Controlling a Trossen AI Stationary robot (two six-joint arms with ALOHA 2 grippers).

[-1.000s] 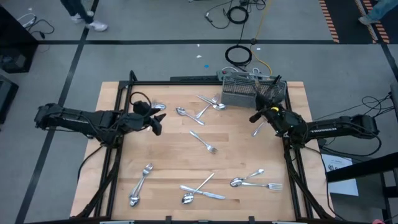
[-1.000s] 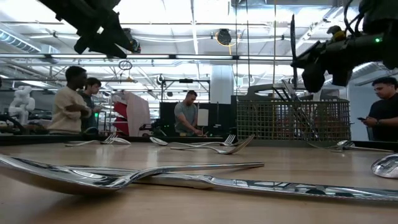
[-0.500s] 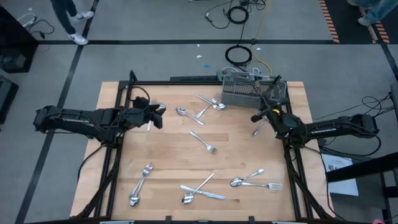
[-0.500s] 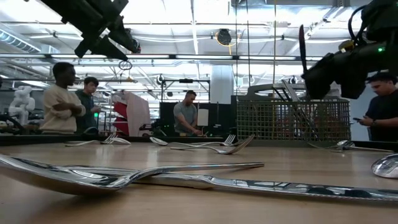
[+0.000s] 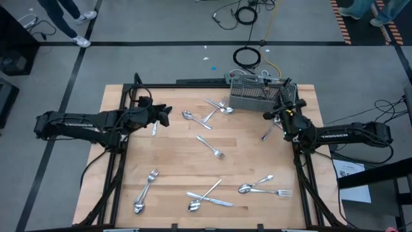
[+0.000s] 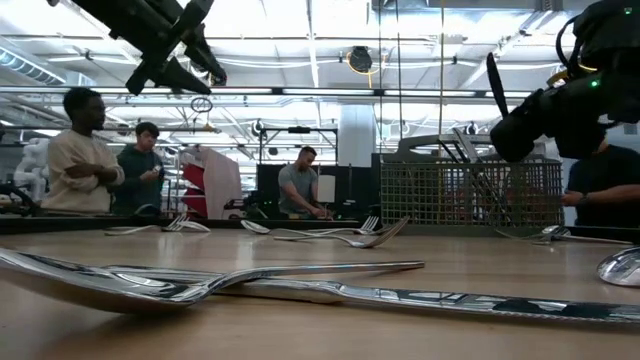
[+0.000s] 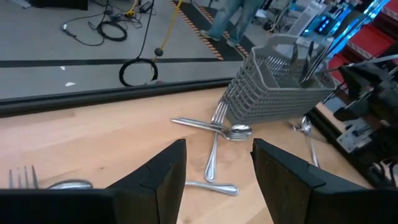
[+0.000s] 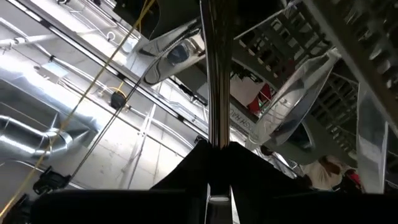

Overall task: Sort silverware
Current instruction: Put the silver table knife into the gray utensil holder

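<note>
Silverware lies scattered on the wooden table: a cluster (image 5: 209,111) near the grey mesh basket (image 5: 248,96), a fork (image 5: 212,147) mid-table, and more pieces (image 5: 206,198) by the near edge. My right gripper (image 5: 275,115) hovers just in front of the basket, shut on one slender piece of silverware (image 6: 496,82). My left gripper (image 5: 166,116) hangs open above the table's left side, with nothing between its fingers (image 7: 168,171). My right gripper pinches the slender piece between its two fingers, by its shaft (image 8: 217,106). The piece rises out of the fingers, and its free end (image 6: 494,70) stands up, leaning a little. It is lifted clear of the table. Which kind of piece it is cannot be told.
The basket (image 6: 470,195) holds several pieces upright at the far right. A loose piece (image 5: 265,134) lies on the table under the right arm. Spoons and a fork (image 5: 261,187) lie near the right front, two pieces (image 5: 147,190) near the left front. People stand beyond the table.
My right gripper has gone to the right and a little down, turning as it went; the piece it holds has tipped from upright to leaning. My left gripper has swung toward the far edge and rolled about its own axis, still open.
</note>
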